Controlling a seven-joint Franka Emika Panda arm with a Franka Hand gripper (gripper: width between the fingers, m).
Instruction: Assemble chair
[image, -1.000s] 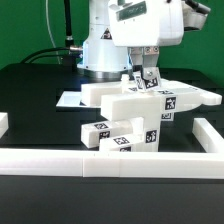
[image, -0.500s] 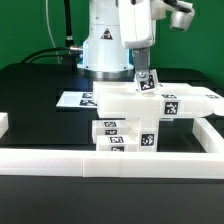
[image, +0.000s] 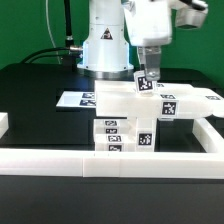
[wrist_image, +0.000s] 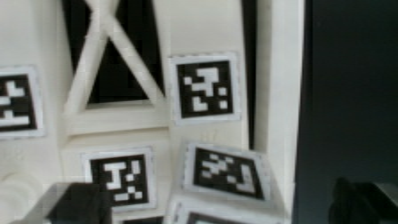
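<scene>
Slightly toward three o'clock in the exterior view went the two-finger gripper (image: 148, 74) of the large white robot arm (image: 105, 45) since half a second before, while the chair (image: 125, 112), a cluster of matte white plastic panels, bars and blocks carrying black-and-white square tags, stayed where it had been. That chair stood at the middle of the black table (image: 35, 85), with the gripper at its one o'clock. The gripper's fingers were spread wide: in the wrist view the two dark, blurred fingertips (wrist_image: 86, 205) sat far apart with the chair's tagged faces between them, and no part was seen pinched. A small upright piece (image: 145, 84) with one tag rose from the top of the chair, just under the fingers; whether they brushed it I could not tell. One arm and one gripper were in sight. One thin flat white marker board (image: 70, 100) lay at the chair's nine o'clock. Three stretches of the plain low white border wall (image: 60, 165) showed, at six, eight and four o'clock. At least four tags appeared in the wrist view.
</scene>
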